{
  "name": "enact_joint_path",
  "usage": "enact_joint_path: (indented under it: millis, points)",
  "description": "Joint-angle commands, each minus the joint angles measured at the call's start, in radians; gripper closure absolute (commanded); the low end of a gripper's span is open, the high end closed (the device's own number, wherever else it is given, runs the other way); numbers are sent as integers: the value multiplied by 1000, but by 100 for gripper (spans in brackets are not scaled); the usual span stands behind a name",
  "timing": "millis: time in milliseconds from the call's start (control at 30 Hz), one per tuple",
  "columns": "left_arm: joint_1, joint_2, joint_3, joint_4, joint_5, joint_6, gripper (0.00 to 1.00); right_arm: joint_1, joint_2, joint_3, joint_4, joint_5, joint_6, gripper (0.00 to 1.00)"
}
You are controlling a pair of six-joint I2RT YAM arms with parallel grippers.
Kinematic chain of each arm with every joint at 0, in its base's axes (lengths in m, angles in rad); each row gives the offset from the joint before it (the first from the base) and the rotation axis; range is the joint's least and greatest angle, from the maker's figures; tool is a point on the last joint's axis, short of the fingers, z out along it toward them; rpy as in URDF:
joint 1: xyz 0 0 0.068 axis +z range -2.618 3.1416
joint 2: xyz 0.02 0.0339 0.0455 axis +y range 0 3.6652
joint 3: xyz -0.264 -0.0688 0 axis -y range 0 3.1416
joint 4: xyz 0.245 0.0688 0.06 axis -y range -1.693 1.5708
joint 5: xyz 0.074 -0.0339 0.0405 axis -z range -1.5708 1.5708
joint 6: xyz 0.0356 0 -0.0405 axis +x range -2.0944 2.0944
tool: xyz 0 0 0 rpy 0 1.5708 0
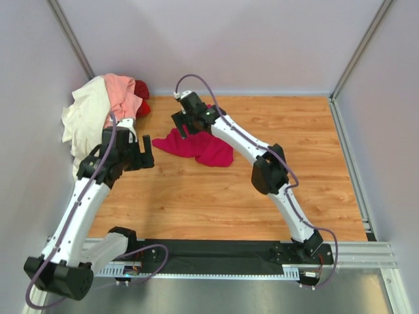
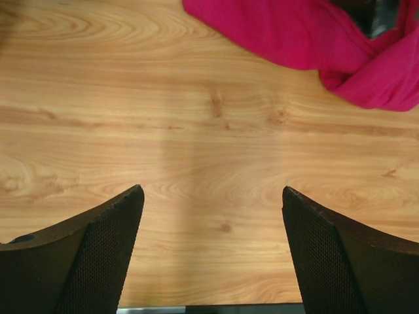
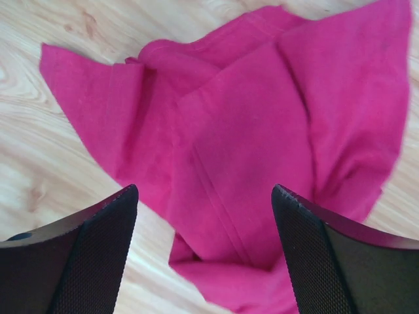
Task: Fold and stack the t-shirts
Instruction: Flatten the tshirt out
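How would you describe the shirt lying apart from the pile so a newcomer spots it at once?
Start at the wooden table: left of its middle, one crumpled shirt lies alone on the bare wood, under the open right claw. It is magenta, while the cream one, salmon one and red one are heaped in the far left corner.

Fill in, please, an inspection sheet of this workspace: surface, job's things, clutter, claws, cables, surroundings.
Surface: wooden tabletop, no marks or spills seen.
Job's things: magenta t-shirt crumpled and unfolded, mid-table; cream shirt, salmon shirt and red shirt heaped in the far left corner.
Clutter: nothing seen.
Claws: left claw open over bare wood, beside the magenta t-shirt; right claw open above it; both hold nothing.
Cables: purple cables run along both arms.
Surroundings: pale walls; metal rail at the near edge.
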Motion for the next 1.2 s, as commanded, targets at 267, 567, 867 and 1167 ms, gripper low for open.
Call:
enact_joint_path:
  millis: [267,567,867,1167]
  points:
    - [-2,-139,-90,46,-50,44,8,72,189,185,10,284,-179,28]
    - [-2,-153,-94,51,-37,45,9,75,261,183,59,381,-239,41]
    - [-2,-136,-90,46,-53,46,10,72,185,142,146,402,-245,81]
    - [-2,-121,-90,42,-73,46,12,57,48,53,172,407,-234,100]
